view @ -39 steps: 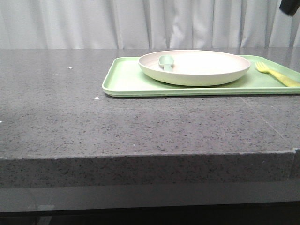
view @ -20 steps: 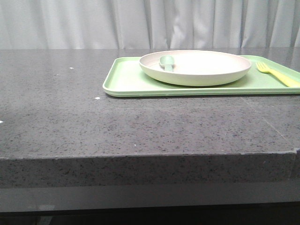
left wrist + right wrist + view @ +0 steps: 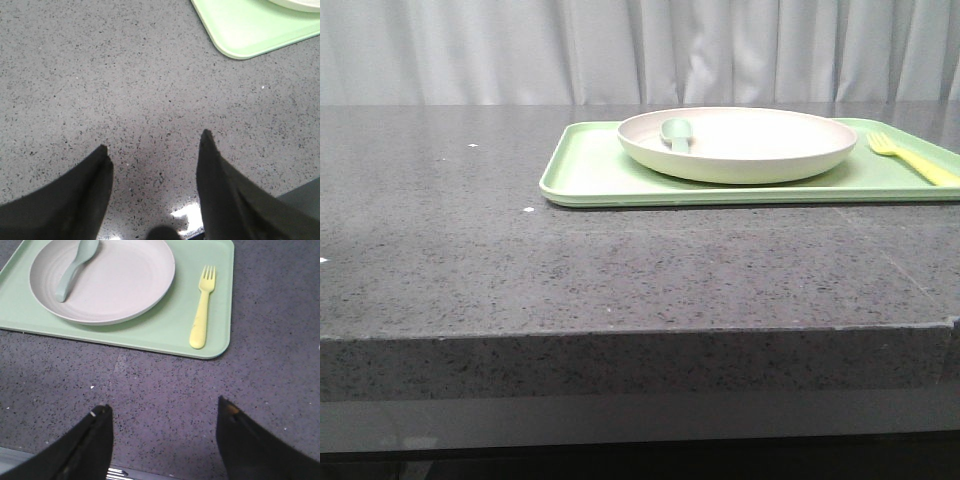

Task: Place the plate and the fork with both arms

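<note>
The small yellow plastic fork (image 3: 203,308) is lying ahead of the right pincer (image 3: 162,440), its handle pointing back toward it. The right arm is nearer. The left pincer (image 3: 152,172) is also standing apart, empty.

**Layout: tray, plate, utensils**

The tray (image 3: 590,175) lies on the table (image 3: 520,270), toward its far right; the plate (image 3: 737,143) sits on the tray; the spoon (image 3: 675,133) lies in the plate's left part; the fork (image 3: 912,160) lies on the tray, right of the plate, apart from it.
</note>
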`<state>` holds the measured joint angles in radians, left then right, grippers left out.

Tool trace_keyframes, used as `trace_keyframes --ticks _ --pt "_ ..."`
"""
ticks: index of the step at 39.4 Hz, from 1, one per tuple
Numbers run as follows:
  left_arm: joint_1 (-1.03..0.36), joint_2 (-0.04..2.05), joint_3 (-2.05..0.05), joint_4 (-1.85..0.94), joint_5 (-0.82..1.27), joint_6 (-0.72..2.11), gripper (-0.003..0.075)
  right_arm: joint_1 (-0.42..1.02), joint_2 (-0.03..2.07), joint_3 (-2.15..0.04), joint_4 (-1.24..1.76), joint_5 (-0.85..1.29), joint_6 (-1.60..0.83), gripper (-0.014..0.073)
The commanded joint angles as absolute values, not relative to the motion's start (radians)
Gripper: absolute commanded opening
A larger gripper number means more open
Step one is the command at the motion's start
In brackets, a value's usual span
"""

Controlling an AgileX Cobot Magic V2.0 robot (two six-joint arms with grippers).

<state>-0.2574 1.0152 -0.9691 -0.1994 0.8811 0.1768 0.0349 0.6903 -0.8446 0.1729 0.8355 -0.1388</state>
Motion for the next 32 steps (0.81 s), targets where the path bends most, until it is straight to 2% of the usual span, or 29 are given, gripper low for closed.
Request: trace_keyframes --ticks 1,6,10,20,23,25,32 --pt "-0.255 0.998 -0.995 -0.211 0.817 0.179 0.0377 0.035 0.665 -0.829 0.174 0.731 -0.146 0.0474" --pt "-0.255 0.998 -0.995 -0.211 0.816 0.179 0.0376 0.035 0.664 -0.808 0.174 0.723 -0.146 0.0472" --pt "-0.255 0.998 -0.995 -0.211 0.814 0.179 0.0333 0.035 0.664 -0.794 0.174 0.712 -0.146 0.0416" --pt "-0.255 0.998 -0.995 -0.211 0.812 0.179 0.0058 0.035 0.664 -0.778 0.174 0.705 -0.146 0.0047" --pt "-0.255 0.998 -0.995 -0.211 0.812 0.179 -0.0011 0.035 0.664 -0.778 0.174 0.705 -0.146 -0.0033" --pt "-0.255 0.998 -0.995 -0.211 0.812 0.179 -0.0018 0.035 0.664 -0.778 0.174 0.704 -0.146 -0.0073" --pt "-0.255 0.998 -0.995 -0.211 0.812 0.179 -0.0018 0.035 0.664 -0.778 0.174 0.708 -0.145 -0.0068"
